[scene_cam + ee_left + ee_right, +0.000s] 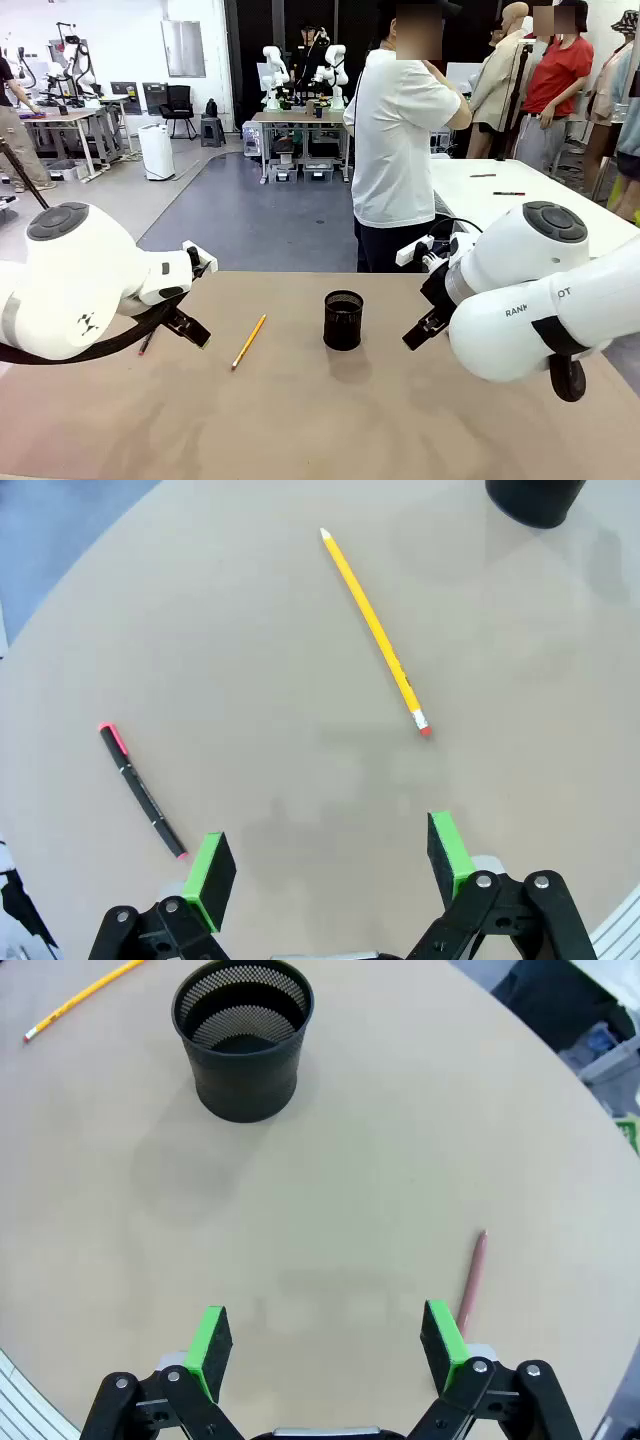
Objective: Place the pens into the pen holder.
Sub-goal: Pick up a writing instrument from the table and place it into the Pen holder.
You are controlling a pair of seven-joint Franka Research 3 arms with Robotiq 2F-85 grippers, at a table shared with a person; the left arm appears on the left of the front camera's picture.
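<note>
GRIP: left gripper (328, 852) and right gripper (325, 1335) both wide, empty, hovering over tan table (400, 420), judged ready to pick | ITEMS: yellow-orange wooden pencil (375, 630), dark pink-tipped pen (140, 790) and slim maroon pen (472, 1278) lie flat, apart from upright, empty black wire-mesh cup (243, 1038) mid-table | OBSCURED: maroon pen's near end behind green pad (440, 1330); cup cropped in left wrist view

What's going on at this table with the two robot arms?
Two robot arms are set to put the pens into the mesh holder, and none is in yet. The left gripper hangs open near the yellow pencil and the dark pen; the right gripper hangs open beside the maroon pen. All three lie flat on the table. A person stands at the far side, hands off the table.
</note>
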